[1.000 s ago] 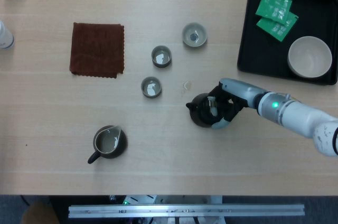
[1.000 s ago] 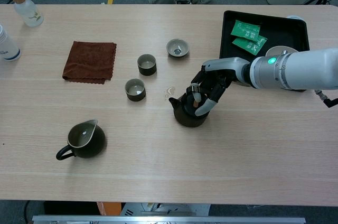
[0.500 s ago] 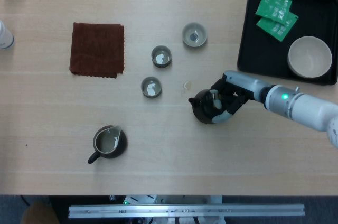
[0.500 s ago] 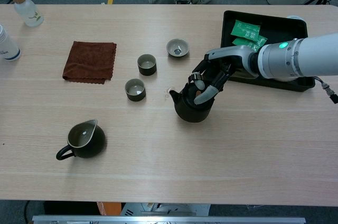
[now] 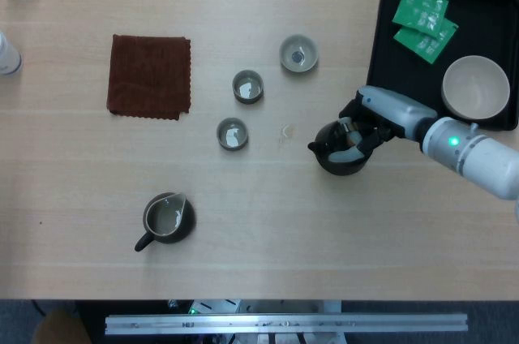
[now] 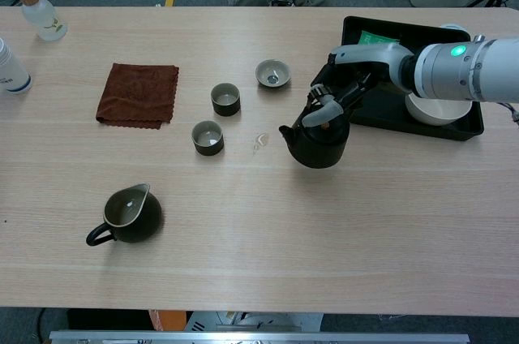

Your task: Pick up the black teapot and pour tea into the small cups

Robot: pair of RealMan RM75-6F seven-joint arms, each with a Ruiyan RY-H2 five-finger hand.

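Observation:
My right hand [image 5: 362,126] [image 6: 339,99] grips the black teapot [image 5: 336,152] [image 6: 319,142] from above and holds it off the table, spout pointing left. Three small cups lie to its left: one [image 5: 233,133] [image 6: 208,137] nearest the front, one [image 5: 248,86] [image 6: 225,99] behind it, and a wider one [image 5: 298,53] [image 6: 273,74] furthest back. All three hold a little liquid. A small wet spot [image 5: 285,132] [image 6: 260,142] marks the table between cups and teapot. My left hand is out of both views.
A dark pitcher [image 5: 165,220] [image 6: 127,215] stands at the front left. A brown cloth [image 5: 150,75] [image 6: 138,95] lies at the left. A black tray [image 5: 386,52] [image 6: 353,40] at the right holds green packets [image 5: 424,19] and a white bowl [image 5: 476,88]. Bottles [image 6: 43,18] stand at the far left.
My right hand has lifted the teapot off the table and carried it to the right and back, toward the tray.

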